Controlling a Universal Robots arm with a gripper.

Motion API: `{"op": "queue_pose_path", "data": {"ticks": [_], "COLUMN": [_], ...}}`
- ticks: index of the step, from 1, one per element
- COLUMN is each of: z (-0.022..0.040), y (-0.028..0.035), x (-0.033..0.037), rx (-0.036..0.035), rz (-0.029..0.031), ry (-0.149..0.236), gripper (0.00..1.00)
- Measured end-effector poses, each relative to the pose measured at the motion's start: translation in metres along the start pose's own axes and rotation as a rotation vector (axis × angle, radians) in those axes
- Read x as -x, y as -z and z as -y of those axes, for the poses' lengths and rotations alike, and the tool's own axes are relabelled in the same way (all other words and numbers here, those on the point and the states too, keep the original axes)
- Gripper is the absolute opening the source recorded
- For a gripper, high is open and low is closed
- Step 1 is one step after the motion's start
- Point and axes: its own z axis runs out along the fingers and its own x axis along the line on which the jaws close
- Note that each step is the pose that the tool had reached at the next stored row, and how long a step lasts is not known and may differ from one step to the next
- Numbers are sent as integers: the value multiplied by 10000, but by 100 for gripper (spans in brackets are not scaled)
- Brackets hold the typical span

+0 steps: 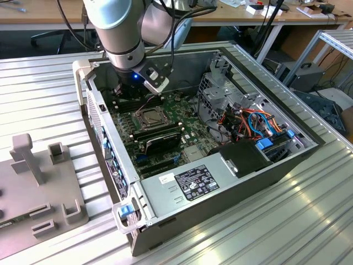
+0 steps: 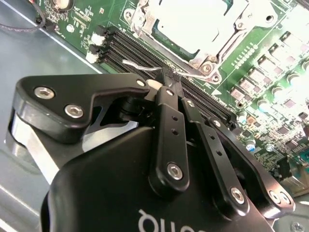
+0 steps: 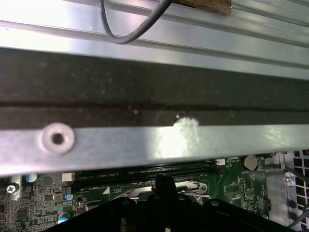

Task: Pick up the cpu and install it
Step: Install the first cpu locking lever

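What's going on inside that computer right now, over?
Gripper shut, tips at the wire lever. Cpu seated in socket. Memory slots just below tips.

The socket [image 2: 203, 24] is cut off by the second wrist view's edge and glare-washed; the fingers [image 2: 170, 92] hide the lever's middle.

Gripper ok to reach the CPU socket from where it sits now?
Probably yes. The socket faces up in the open case with nothing over it, and the gripper hangs right beside it above the memory slots. Its jaws look shut, so they'd likely need opening first.
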Motion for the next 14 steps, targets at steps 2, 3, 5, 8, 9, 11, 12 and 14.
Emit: {"op": "queue_pose_path", "data": {"ticks": [2, 3, 5, 8, 9, 11, 12, 14], "z": [2, 3, 4, 4, 5, 5, 5, 7], "y": [-22, -29, -41, -59, -63, -63, -68, -82], "x": [9, 15, 32, 66, 73, 75, 77, 81], "rx": [-1, -2, -1, 0, 0, -1, 0, -1], "rz": [0, -2, -1, 0, 0, 0, 0, 0], "ry": [-1, -1, 0, -1, -1, -2, 0, -1], "gripper": [11, 11, 11, 11, 11, 11, 11, 11]}}
